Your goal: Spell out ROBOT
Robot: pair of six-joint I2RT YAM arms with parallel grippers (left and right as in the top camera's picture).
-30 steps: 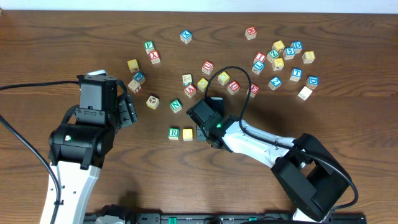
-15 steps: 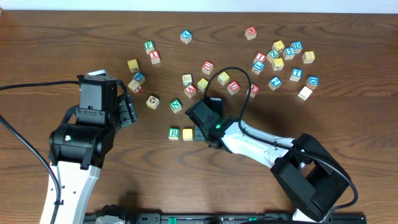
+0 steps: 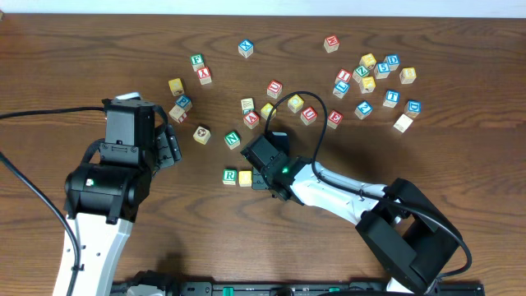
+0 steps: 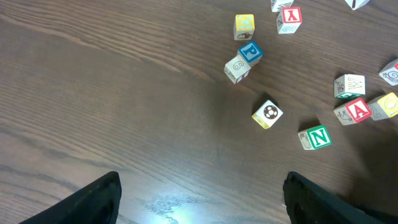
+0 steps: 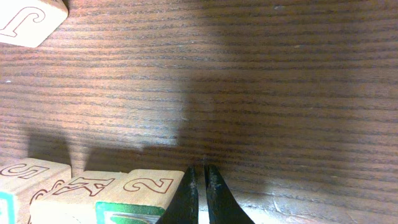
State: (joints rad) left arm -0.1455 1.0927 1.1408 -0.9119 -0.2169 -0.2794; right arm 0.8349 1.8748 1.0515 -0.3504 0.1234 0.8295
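The right gripper (image 5: 201, 171) had its dark, tapered fingers pinched to a hairline gap with nothing between them. They sat over the ridged wood-grain table (image 5: 280, 74), just beside a pale wooden cube with an outlined 2 (image 5: 149, 185), a detail the overhead view hid beneath the wrist. From above, the green-letter R cube (image 3: 229, 175) and a yellow-topped cube (image 3: 245, 178) lay side by side next to that gripper, while the left gripper (image 4: 202, 186) gaped wide and empty, its own view catching the green N cube (image 4: 318, 136).
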